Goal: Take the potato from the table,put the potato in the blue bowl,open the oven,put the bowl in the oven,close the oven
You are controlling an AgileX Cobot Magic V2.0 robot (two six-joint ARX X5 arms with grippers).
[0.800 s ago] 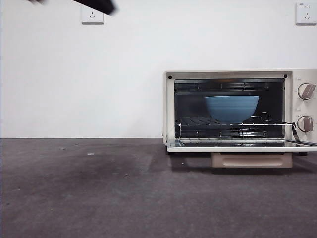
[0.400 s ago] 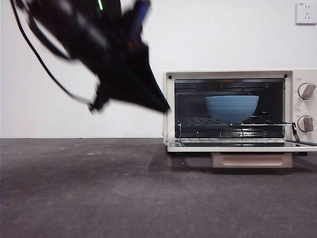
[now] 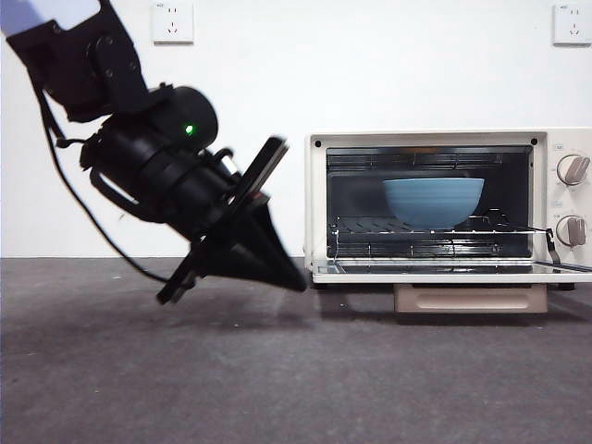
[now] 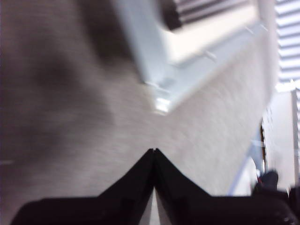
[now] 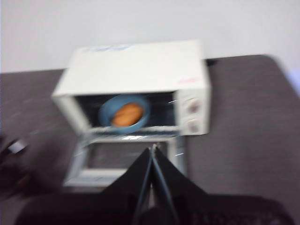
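The cream-white oven (image 3: 444, 203) (image 5: 136, 89) stands on the table (image 3: 277, 370) at the right with its door (image 3: 453, 271) (image 5: 122, 161) folded down flat. On the rack inside sits the blue bowl (image 3: 433, 201) (image 5: 124, 113), and the right wrist view shows the orange-brown potato (image 5: 127, 114) lying in it. My left gripper (image 3: 294, 280) (image 4: 154, 151) hangs low just left of the open door's corner (image 4: 161, 104), jaws shut with nothing between them. High above and in front of the oven, my right gripper (image 5: 153, 148) is shut and empty.
Two round knobs (image 3: 572, 199) sit on the oven's right side. The tan bar handle (image 3: 470, 298) hangs under the lowered door. A white wall with two sockets (image 3: 172, 20) stands behind. The left arm's cable (image 3: 83, 213) trails down at the left.
The left arm has swung down from the upper left and now holds its shut tip low beside the open door's left corner. Oven, bowl and door have not moved.
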